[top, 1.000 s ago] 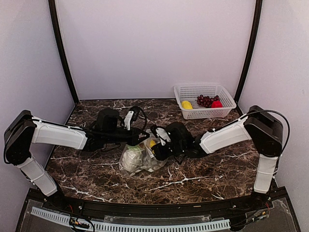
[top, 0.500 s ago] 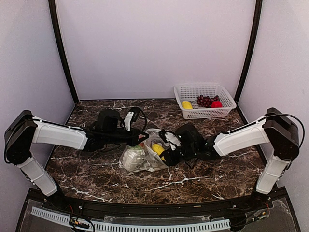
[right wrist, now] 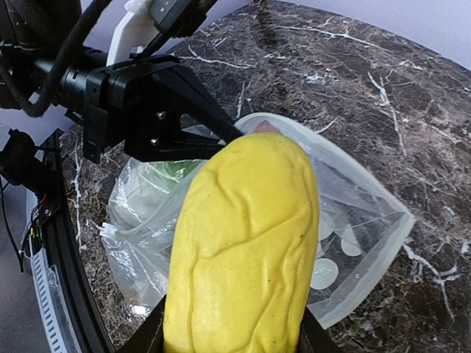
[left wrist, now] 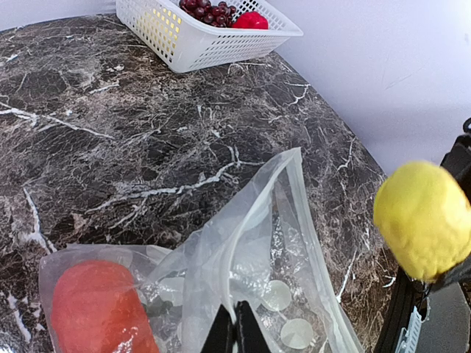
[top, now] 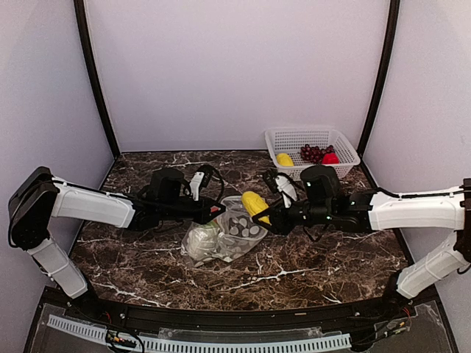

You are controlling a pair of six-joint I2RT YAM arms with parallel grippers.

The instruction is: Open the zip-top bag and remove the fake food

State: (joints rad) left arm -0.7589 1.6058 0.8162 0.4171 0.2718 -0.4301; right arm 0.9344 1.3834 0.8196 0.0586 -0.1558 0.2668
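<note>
A: Zip-top bag first. You can find it lying on the table, right in the middle.

B: Yes, and your left end effector is pinched tight on the bag's top edge. It holds the mouth up and open.

A: Now look at your right end effector. It is closed around a long yellow food. The food is up in the air, just to the right of the bag's mouth.

B: Its long side runs from far-left to near-right.

A: I think you take it to the basket next. The basket sits farther back and to the right of that end effector, well apart. Your right arm is the nearer one.

B: You are not done, though. A red piece and a white-green lump are inside the bag.

A: Some things are hard for you to see. The yellow food fills the right wrist view, so the fingers barely show there.

B: And the plastic is all crinkly. You cannot tell if more food hides under it.
</note>
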